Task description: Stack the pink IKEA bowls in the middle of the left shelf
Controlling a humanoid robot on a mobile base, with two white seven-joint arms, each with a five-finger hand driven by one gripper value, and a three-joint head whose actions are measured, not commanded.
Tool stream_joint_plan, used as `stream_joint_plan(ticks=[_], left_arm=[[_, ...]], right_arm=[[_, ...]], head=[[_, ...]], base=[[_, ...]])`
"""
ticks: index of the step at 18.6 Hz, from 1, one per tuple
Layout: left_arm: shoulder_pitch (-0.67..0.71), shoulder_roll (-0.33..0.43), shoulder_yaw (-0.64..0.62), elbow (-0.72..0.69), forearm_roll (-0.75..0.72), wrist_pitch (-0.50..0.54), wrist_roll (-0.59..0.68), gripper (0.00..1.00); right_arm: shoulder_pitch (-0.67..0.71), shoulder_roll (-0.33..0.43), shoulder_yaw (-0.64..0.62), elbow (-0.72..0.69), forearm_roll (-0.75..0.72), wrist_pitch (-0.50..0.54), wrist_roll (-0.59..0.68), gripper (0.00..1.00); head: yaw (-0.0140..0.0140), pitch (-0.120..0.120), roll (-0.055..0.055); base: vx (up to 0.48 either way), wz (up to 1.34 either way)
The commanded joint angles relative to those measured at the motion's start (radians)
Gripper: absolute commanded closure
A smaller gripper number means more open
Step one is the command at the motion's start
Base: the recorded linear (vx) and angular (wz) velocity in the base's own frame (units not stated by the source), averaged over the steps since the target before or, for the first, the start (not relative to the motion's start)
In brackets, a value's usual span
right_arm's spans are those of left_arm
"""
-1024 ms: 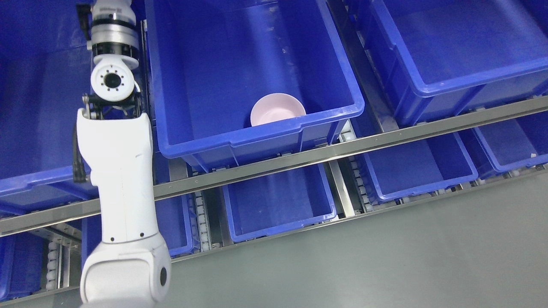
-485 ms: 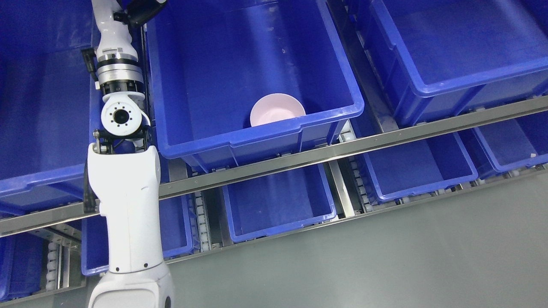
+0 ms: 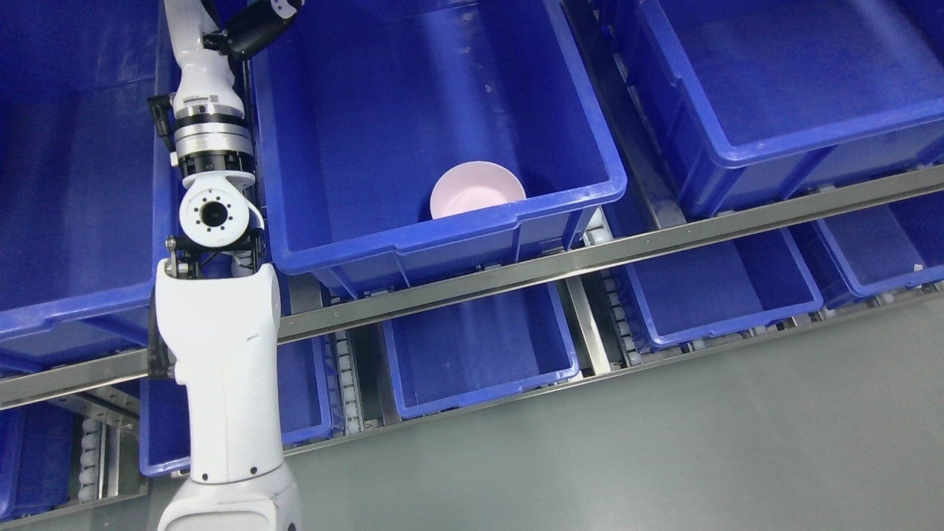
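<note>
One pink bowl (image 3: 478,190) sits upright inside the big blue middle bin (image 3: 442,240), close to its front wall and right of centre. My left arm (image 3: 217,346) rises from the lower left along that bin's left wall. Its dark left hand (image 3: 258,26) shows only partly at the top edge, over the bin's far left corner and well away from the bowl. The picture's edge cuts the hand off. The right arm is out of view.
More blue bins stand on this shelf level at the left (image 3: 74,310) and right (image 3: 796,140). A metal rail (image 3: 590,258) runs along the shelf front. Smaller blue bins (image 3: 479,354) fill the level below, above grey floor (image 3: 664,457).
My left arm has drawn back down the picture and slightly right, so its elbow joint sits lower and the dark hand has come into view at the top edge. The bowl has not moved.
</note>
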Motion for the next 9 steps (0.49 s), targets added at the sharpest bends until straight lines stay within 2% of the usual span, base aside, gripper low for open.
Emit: stream_joint_plan(ticks=[1,9], left_arm=[[0.007,0.015,-0.009,-0.037,0.002,0.002,-0.003,0.0],[0.005,0.015,-0.009,-0.037,0.002,0.002,-0.003,0.0]], right_arm=[[0.0,-0.017,-0.011,0.0,0.008,0.0,0.001,0.0],[0.0,-0.017,-0.011,0.0,0.008,0.0,0.001,0.0]], head=[[0.0,0.0,0.0],[0.0,0.0,0.0]], base=[[0.004,-0.01],[0.001,-0.02]])
